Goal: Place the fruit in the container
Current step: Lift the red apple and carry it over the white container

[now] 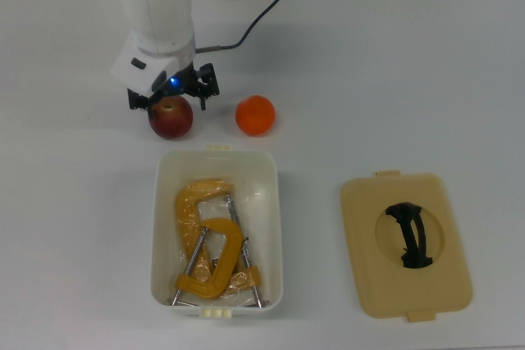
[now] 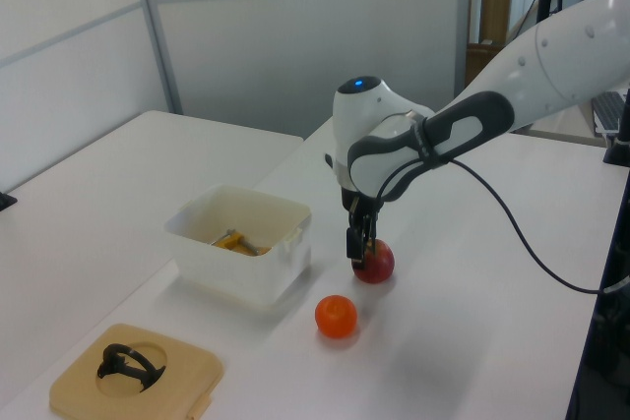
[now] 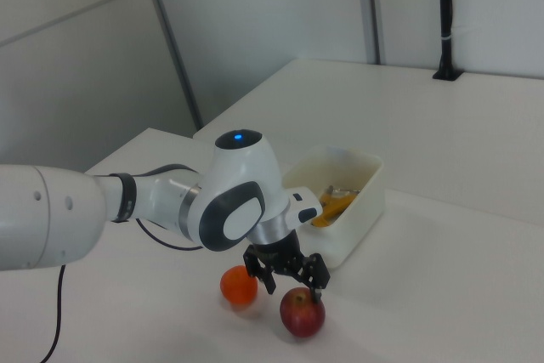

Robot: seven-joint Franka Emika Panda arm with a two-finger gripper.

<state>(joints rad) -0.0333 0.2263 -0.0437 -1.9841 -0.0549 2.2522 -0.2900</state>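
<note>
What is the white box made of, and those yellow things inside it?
The white box looks like smooth, slightly shiny plastic: thin walls, rounded corners. The yellow clamps inside seem to be painted metal, with bare grey screw rods showing. A clear wrapper seems to cover part of them.

Two fruits: one apple (image 1: 171,118) and one orange (image 1: 255,115). One white tub (image 1: 271,202) holds two yellow C-clamps (image 1: 209,260). One tan lid (image 1: 405,245) and one gripper (image 1: 171,97).

Gripper (image 1: 171,100) lowered, jaws spread wide
</note>
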